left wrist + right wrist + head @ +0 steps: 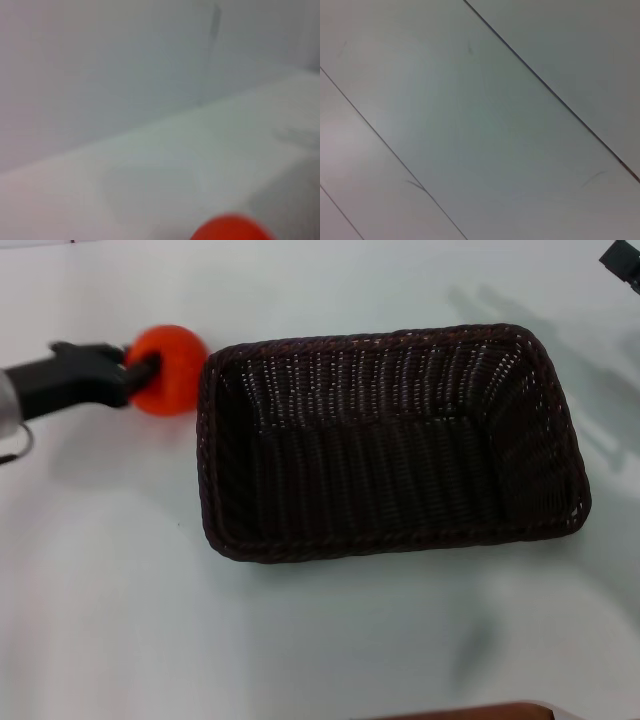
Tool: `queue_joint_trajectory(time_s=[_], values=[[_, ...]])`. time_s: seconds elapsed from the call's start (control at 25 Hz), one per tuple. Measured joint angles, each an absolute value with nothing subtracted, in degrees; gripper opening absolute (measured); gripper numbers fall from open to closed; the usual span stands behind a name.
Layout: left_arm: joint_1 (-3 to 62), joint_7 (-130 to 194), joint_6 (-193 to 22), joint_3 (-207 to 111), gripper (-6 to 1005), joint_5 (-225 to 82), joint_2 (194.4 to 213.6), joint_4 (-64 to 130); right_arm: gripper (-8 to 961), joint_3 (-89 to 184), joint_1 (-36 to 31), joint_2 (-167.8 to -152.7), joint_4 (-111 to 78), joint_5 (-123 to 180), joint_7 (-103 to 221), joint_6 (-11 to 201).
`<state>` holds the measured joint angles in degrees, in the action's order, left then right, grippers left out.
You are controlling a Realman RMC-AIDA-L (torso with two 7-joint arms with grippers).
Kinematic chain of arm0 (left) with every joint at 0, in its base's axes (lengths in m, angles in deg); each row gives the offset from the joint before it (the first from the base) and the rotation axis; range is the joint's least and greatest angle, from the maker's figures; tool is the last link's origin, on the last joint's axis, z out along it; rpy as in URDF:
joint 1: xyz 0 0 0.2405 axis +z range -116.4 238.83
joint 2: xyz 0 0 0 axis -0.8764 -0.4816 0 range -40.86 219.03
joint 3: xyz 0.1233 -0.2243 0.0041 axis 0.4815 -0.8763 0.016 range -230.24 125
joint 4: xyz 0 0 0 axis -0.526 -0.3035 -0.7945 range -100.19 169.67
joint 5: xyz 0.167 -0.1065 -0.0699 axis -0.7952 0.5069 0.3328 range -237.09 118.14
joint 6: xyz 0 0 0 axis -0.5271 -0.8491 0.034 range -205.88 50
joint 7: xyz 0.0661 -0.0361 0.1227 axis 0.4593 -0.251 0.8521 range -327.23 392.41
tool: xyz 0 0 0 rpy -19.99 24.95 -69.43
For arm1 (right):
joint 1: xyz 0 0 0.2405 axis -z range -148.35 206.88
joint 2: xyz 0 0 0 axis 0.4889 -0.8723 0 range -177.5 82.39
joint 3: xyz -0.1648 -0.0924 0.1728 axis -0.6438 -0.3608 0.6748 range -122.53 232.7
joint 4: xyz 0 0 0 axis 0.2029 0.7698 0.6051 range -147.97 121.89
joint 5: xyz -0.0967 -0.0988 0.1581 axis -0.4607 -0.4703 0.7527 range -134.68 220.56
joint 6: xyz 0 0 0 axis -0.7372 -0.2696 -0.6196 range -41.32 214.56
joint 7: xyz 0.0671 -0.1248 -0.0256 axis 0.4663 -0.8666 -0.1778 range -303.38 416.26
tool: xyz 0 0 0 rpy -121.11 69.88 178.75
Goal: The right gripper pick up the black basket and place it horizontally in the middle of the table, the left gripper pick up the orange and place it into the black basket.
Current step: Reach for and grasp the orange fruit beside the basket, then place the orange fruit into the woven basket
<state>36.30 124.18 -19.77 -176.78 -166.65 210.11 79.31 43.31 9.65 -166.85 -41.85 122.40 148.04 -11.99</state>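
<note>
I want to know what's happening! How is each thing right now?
Round orange-red orange: held by the left gripper, beside the basket, not inside.
Dark woven rectangular black basket: flat on the white table, empty.
Left gripper: shut on the orange.
Right gripper: parked at far right corner.

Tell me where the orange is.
In the head view, the orange is at the left, gripped by the left claw, just outside the black basket's left end.
</note>
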Motion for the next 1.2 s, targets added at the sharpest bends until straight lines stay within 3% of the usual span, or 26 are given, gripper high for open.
queue_joint_trajectory(time_s=[0.16,0.6,1.2], values=[[37.0,124.7,-11.6,-187.7,247,-166.3,210.28,81.6,643,43.3,9.5,-166.81,-41.9,122.7,148.5,-12.1],[43.2,130.7,14.1,-192.6,137,-151.8,213.27,88.2,643,43.7,7.7,-166.65,-41.9,123.0,148.6,-12.5],[41.3,149.0,14.2,-179.5,83,-142.6,213.54,68.0,642,43.7,7.1,-166.92,-40.5,123.0,148.2,-12.6]])
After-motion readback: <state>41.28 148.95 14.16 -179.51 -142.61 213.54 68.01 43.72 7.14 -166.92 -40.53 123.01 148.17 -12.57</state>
